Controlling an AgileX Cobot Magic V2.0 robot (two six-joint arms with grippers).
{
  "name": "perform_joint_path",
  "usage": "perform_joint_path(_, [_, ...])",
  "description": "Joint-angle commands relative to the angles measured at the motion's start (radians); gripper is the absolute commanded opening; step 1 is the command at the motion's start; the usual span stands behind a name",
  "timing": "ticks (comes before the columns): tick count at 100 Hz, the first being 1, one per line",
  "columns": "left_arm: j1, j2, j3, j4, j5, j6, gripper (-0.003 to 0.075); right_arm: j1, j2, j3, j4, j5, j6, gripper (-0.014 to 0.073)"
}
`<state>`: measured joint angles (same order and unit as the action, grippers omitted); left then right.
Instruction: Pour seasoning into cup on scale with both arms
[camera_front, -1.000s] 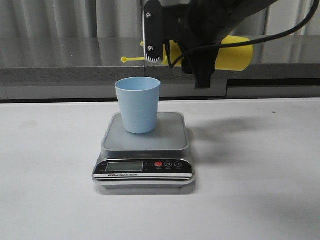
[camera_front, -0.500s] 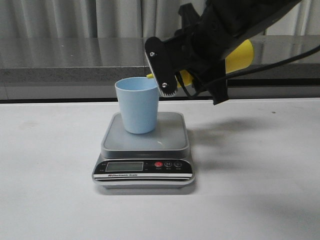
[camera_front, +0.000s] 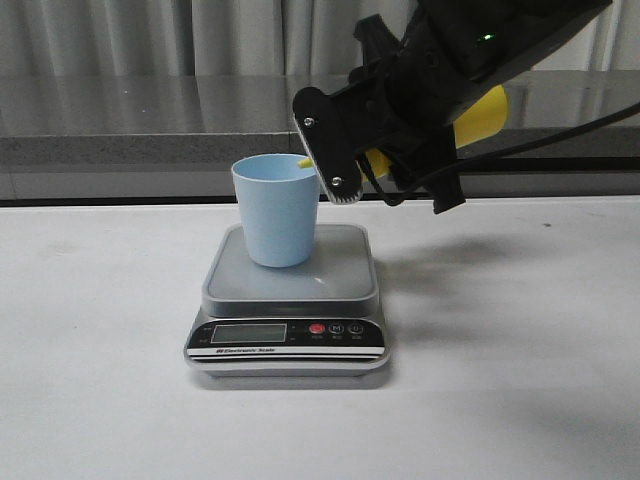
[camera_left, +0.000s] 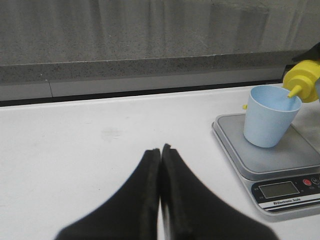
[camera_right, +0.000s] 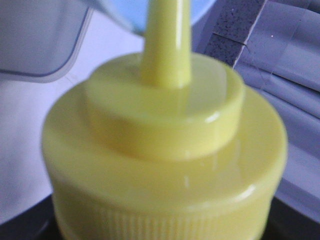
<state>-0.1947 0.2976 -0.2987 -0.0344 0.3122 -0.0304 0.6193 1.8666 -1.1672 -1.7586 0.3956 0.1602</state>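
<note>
The pale blue cup (camera_front: 276, 209) stands upright on the silver-grey platform of the scale (camera_front: 340, 275). My right gripper (camera_front: 385, 150) is shut on the yellow seasoning bottle (camera_front: 480, 112) and holds it tilted nozzle-down toward the left, the nozzle at the cup's rim. In the right wrist view the bottle's cap and nozzle (camera_right: 165, 125) fill the frame, with the cup's rim (camera_right: 135, 12) beyond. In the left wrist view the cup (camera_left: 271, 116), scale (camera_left: 280, 157) and bottle top (camera_left: 301, 80) are at the far right. My left gripper (camera_left: 160, 148) is shut and empty, well above the white table.
The white table (camera_front: 110, 340) spreads round the scale. A grey ledge and dark wall base (camera_front: 120, 150) run along the back edge. The scale's black front panel (camera_front: 286, 337) with a red button faces me.
My right arm has tilted the bottle from level to nozzle-down and lowered it to the cup's rim, most of it in the first half second. The left gripper has stayed shut and still.
</note>
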Motion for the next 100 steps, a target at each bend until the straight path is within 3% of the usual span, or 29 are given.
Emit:
perform_joint_path(1, [0.001, 0.007, -0.028, -0.002, -0.081, -0.010, -0.0020, 0.000, -0.070, -0.021, 0.010, 0.044, 0.071, -0.0058])
perform_joint_path(33, [0.001, 0.007, -0.028, -0.002, -0.081, -0.010, -0.0020, -0.066, -0.161, -0.021, 0.311, 0.003, 0.496, -0.0058])
perform_joint_path(53, [0.001, 0.007, -0.028, -0.002, -0.081, -0.010, -0.0020, -0.152, -0.215, -0.016, 0.609, -0.154, 0.555, -0.0058])
perform_joint_path(72, [0.001, 0.007, -0.028, -0.002, -0.081, -0.010, -0.0020, -0.227, -0.242, 0.041, 0.802, -0.328, 0.486, -0.0058])
perform_joint_path(100, [0.001, 0.007, -0.028, -0.002, -0.081, -0.010, -0.0020, -0.312, -0.246, 0.214, 1.329, -0.726, 0.067, -0.0058])
